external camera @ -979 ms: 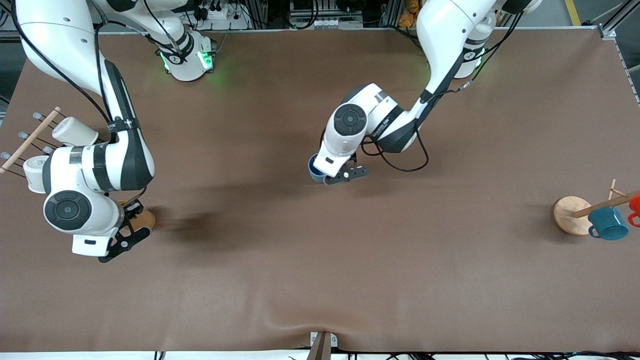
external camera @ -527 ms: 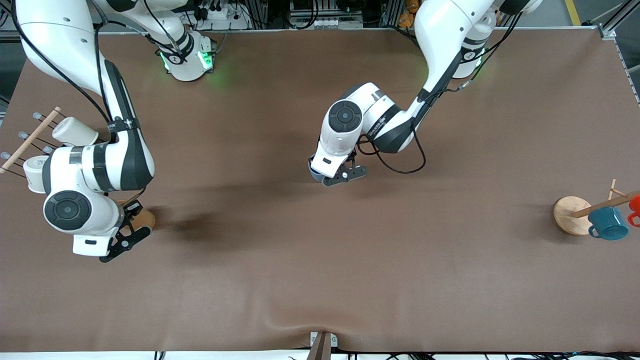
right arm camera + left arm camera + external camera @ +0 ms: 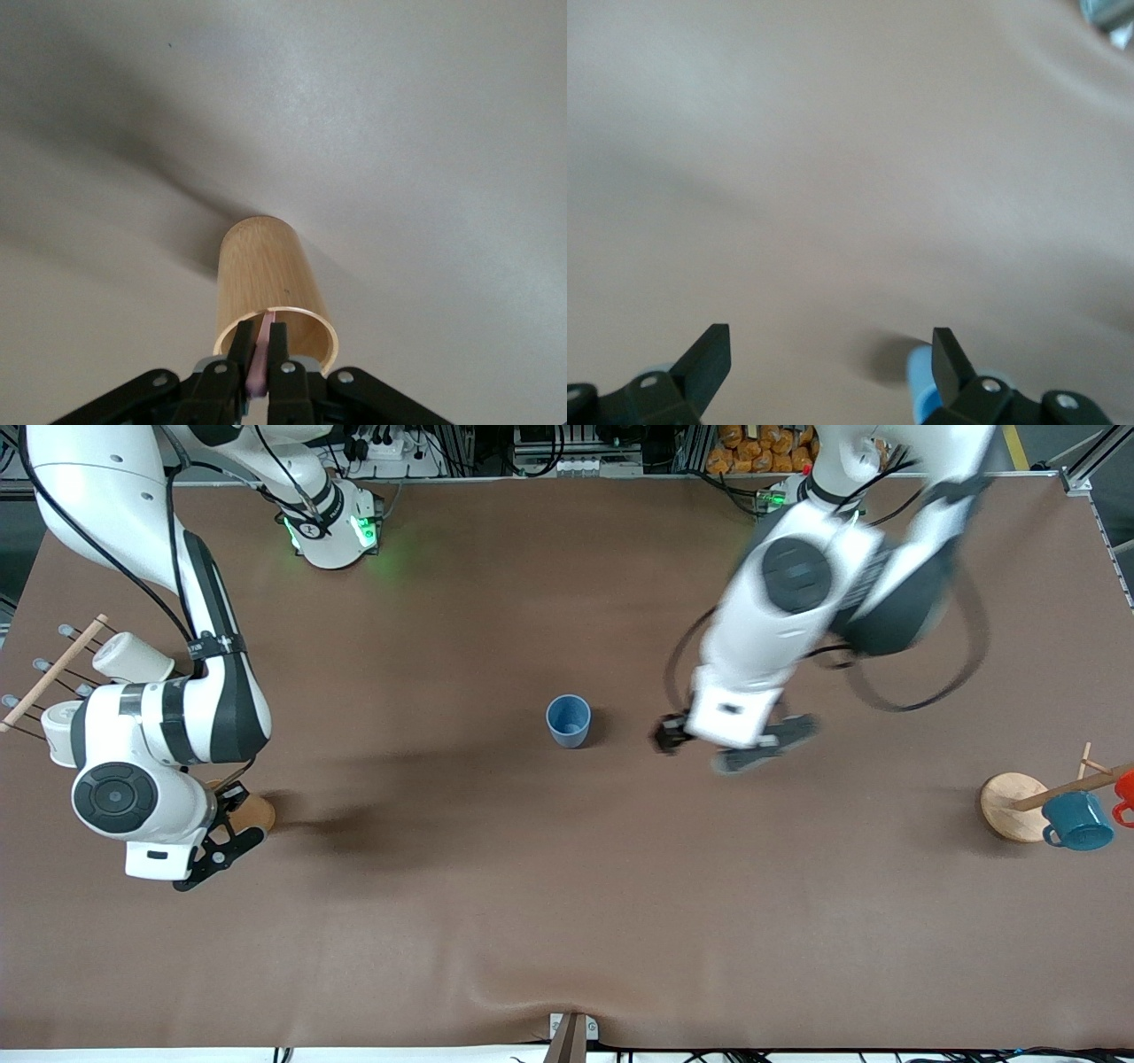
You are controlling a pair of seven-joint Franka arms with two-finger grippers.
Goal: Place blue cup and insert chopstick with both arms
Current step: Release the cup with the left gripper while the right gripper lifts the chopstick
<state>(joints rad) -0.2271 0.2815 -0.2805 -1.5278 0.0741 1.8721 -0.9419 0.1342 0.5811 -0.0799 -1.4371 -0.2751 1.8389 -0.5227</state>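
While the blue cup (image 3: 568,721) stands upright and alone on the brown table (image 3: 567,886) near the middle, the left gripper (image 3: 733,746) hangs over bare table just beside it, toward the left arm's end. Its jaws are spread wide with nothing between them. In the left wrist view the two dark fingers (image 3: 704,363) stand well apart, and a sliver of the blue cup (image 3: 920,390) shows by one of them.

The right gripper (image 3: 221,841) is over the wooden holder (image 3: 252,810) at the right arm's end of the table. In the right wrist view the right gripper (image 3: 262,359) has its jaws drawn narrow, clamped on the chopstick (image 3: 260,356), a thin pinkish stick. The stick sits right at the rim of the wooden holder (image 3: 266,288), an open tan cylinder standing upright on the table. Whether the tip is inside the holder cannot be told.

At the right arm's end a rod rack (image 3: 53,673) carries white cups (image 3: 133,660). At the left arm's end a round wooden base (image 3: 1010,806) has a teal mug (image 3: 1076,821) hanging beside it, with a red mug (image 3: 1125,793) just next to that.
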